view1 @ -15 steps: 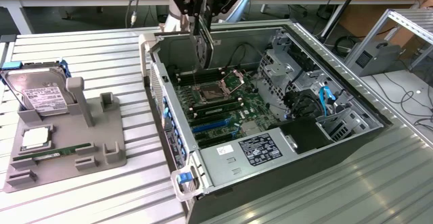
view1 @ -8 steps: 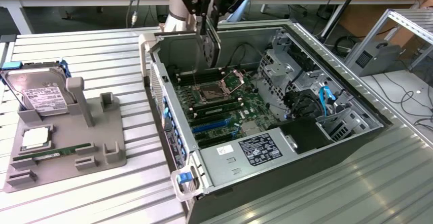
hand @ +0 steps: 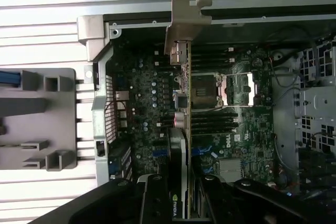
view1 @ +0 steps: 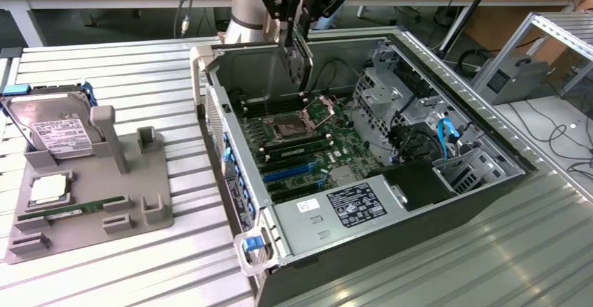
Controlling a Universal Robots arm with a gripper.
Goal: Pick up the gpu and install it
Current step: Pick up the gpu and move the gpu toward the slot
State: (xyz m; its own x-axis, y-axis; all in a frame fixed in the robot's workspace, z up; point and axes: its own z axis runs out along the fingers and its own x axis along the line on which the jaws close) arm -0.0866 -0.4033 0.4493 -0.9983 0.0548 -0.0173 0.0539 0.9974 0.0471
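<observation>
**GPU HELD OVER OPEN CASE**

My gripper (view1: 301, 14) is clamped on the gpu (view1: 298, 60), one finger on each flat face. The card hangs on edge over the open computer case (view1: 278, 232), above the motherboard (view1: 310, 155) and near the CPU socket (view1: 291, 123), not seated in a slot. In the wrist view it is thin, with a dark face bearing a green logo and a silvery bracket (hand: 185, 24) at the far end.
</observation>
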